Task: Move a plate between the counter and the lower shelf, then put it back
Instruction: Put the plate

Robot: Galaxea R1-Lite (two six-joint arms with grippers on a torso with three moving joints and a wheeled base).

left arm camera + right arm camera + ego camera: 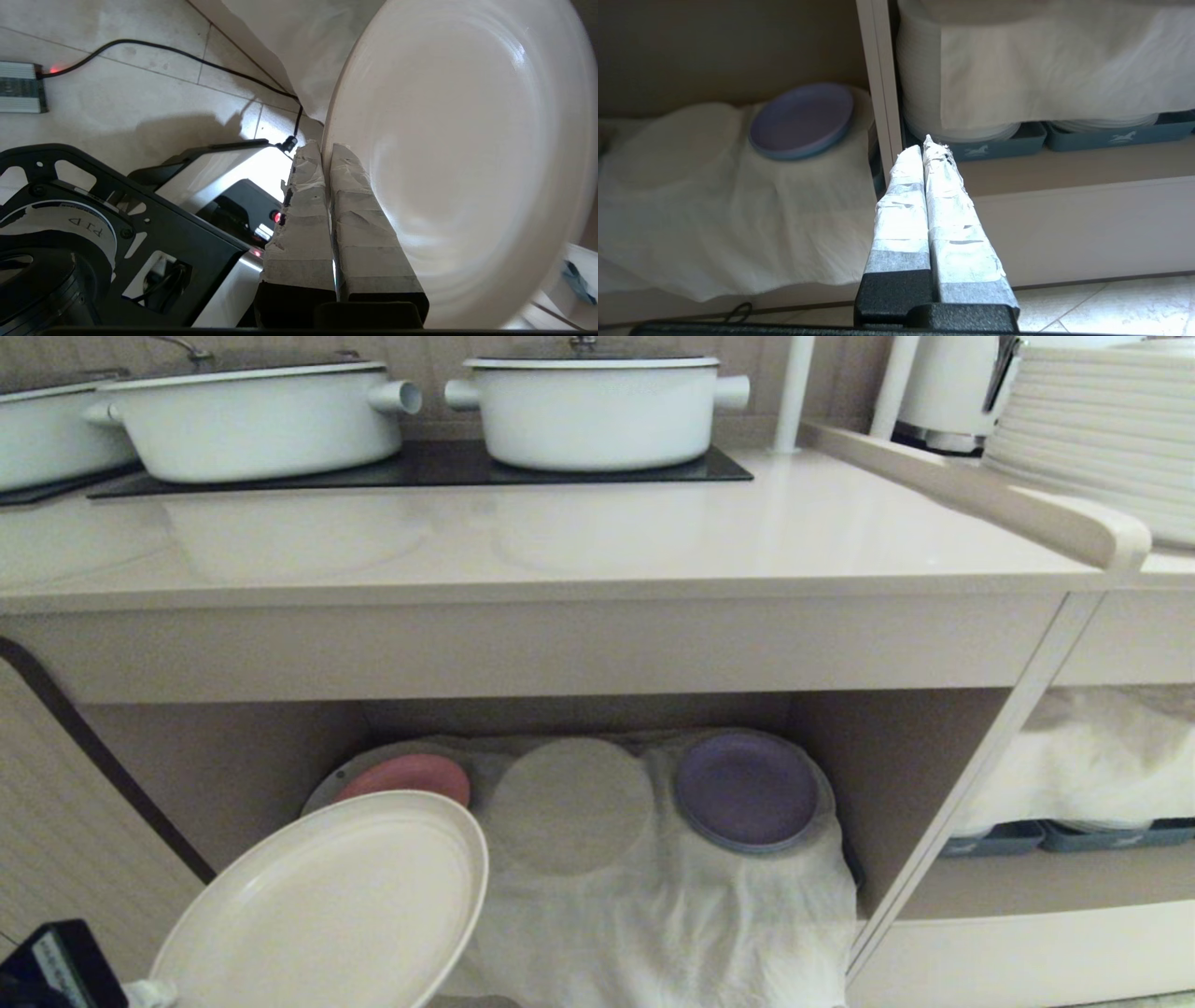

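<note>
Head view: the plate [327, 905] hangs tilted in front of the lower shelf [233, 775], low on the robot's left, held at its bottom rim by the left gripper [140, 994], of which only a sliver shows at the frame's edge. Behind it the wrinkled cloth [672, 915] drapes over the shelf floor, with a pink plate [411, 777], a cloth-covered round shape [569, 803] and a purple plate [747, 791] lying on it. The counter [597, 537] above carries three white pots [597, 406] on black cooking panels [429, 467]. Risk judged here: the counter's thick front edge overhangs the niche, so a lift that runs too close to it could clip the plate's upper rim. Left wrist view: the left gripper [327, 154] has its taped fingers [303, 219] pinching the plate [467, 154] rim, one on each face, near the edge only. With so shallow a bite on a smooth tilted plate, it could slip or swing if jolted; tiled floor [140, 93] and a black cable [187, 58] lie beneath, so a drop would likely break it. Right wrist view: the right gripper [927, 149] is idle, jaws pressed together on nothing, pointing at the cabinet divider [878, 93] between the purple plate [803, 119] and the blue trays [1064, 135]; little hazard from it, I judge, while parked.
</note>
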